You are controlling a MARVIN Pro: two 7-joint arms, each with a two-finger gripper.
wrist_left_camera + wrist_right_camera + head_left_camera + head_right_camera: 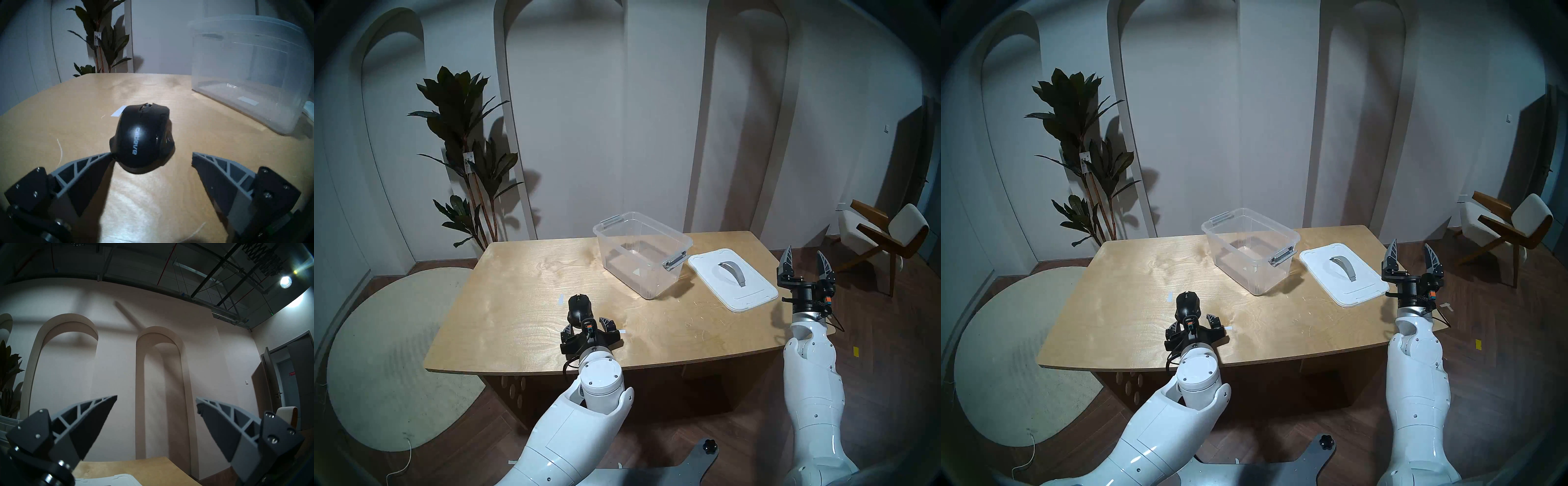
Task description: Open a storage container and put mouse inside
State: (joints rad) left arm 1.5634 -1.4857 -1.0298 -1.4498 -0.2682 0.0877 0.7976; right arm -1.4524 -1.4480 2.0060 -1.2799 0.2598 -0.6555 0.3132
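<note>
Mouse: black mouse [142, 140] is sitting flat on the wooden table [517, 298], near my front-left edge, pale lettering across its back.

Left gripper: my left gripper [151, 157] is down low right behind the mouse, fingers spread wide. One fingertip looks like it's touching the mouse's rear corner, the other is clear off to the side. Not clamped on anything.

Right gripper: my right gripper [805, 263] is up in the air past the table's right edge, pointing upward, fingers apart, nothing in it.

Container: the clear storage container [641, 253] is toward the back of the table, lid off, grey latch clips hanging at the ends. Nothing inside that I can see.

Lid: white lid [733, 279] lies flat on the table just right of the bin, grey arched handle facing up.

Mouse vs bin: well apart, mouse is nearer me and to the left.
</note>
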